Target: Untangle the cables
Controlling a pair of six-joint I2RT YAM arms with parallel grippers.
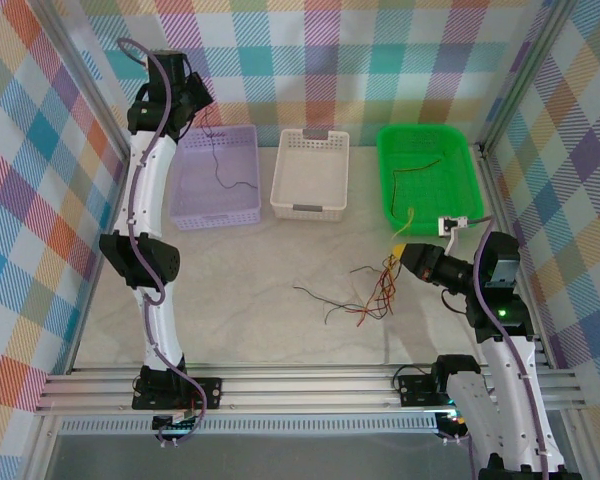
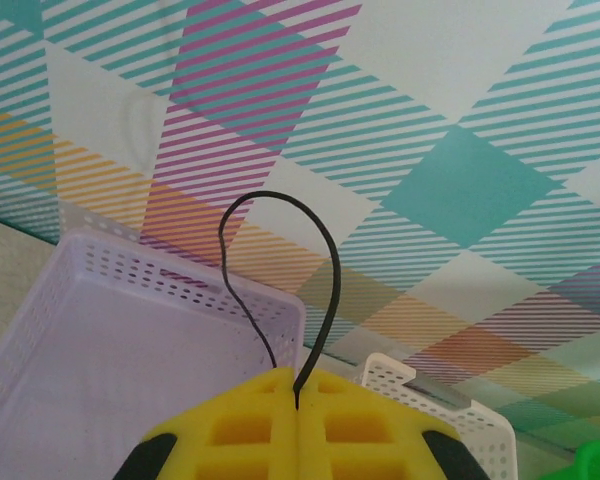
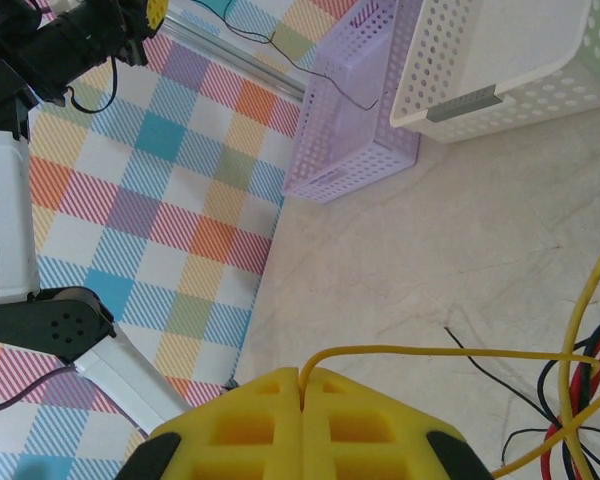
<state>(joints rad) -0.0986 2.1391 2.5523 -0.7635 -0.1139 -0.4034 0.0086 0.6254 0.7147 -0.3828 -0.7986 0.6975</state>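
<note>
Over the perforated lilac basket (image 2: 160, 268), your left pincer (image 2: 298, 402) clamps shut on a thin, looped black cable (image 2: 335, 280); your right pincer (image 3: 302, 386) pinches a yellow cable (image 3: 440, 351).

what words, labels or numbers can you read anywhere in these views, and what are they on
None: no view shows readable text.
White basket: its grey tab is blank.
Purple basket: no print.
Green basket: no print.
Right arm: a green light, no legible label.
</note>
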